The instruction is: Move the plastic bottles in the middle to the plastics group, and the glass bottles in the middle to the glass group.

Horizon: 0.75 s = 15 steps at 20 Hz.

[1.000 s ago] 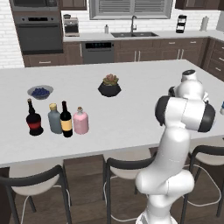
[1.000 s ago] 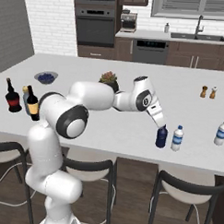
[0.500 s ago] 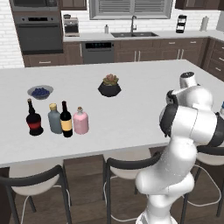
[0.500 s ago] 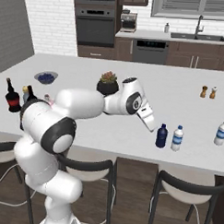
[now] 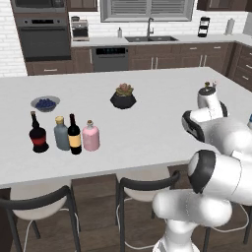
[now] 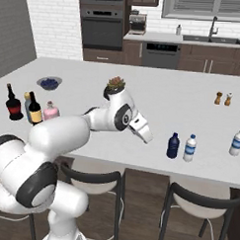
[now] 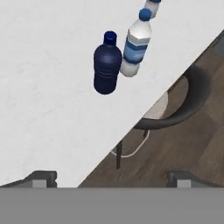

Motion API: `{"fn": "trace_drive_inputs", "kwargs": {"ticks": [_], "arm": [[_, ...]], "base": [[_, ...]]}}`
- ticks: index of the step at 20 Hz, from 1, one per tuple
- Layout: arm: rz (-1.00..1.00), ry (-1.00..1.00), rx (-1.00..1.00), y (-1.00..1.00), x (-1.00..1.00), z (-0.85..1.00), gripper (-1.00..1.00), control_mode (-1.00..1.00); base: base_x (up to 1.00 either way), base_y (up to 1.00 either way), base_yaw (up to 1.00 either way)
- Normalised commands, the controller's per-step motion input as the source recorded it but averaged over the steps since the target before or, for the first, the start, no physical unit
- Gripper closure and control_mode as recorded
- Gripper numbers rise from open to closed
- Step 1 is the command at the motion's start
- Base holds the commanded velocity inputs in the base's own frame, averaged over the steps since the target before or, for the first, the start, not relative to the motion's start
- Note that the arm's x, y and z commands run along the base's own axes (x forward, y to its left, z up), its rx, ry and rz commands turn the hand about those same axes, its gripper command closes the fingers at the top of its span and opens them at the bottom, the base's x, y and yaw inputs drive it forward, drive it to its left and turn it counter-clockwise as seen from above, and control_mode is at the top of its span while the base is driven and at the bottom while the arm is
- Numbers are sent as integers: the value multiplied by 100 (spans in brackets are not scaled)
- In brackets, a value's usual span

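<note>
Already your dark-blue bottle (image 7: 107, 63) stands ahead of the gripper (image 7: 111, 177), clear of its wide-apart empty jaws and just beside a water bottle (image 7: 137, 43), so it looks delivered to the plastics group.

Bright, even rendered light, faint soft shadows, slightly coarse pictures.

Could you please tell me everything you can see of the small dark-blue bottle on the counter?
The small dark-blue bottle is opaque, ribbed low on its body, with a matching blue cap. It looks like plastic. It stands upright near the white counter's front edge, close beside a clear blue-labelled water bottle; contact is unclear. Nothing grips it.
</note>
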Motion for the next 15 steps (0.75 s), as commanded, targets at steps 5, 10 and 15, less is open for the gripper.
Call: {"fn": "trace_drive_inputs", "kwargs": {"ticks": [5, 10, 15], "arm": [[42, -5, -23, 69, -34, 76, -100, -100], [33, 0, -20, 55, -44, 97, -100, -100], [25, -2, -2, 27, -69, 41, -100, -100]], "base": [[0, 0, 0], [0, 0, 0], [0, 0, 0]]}}
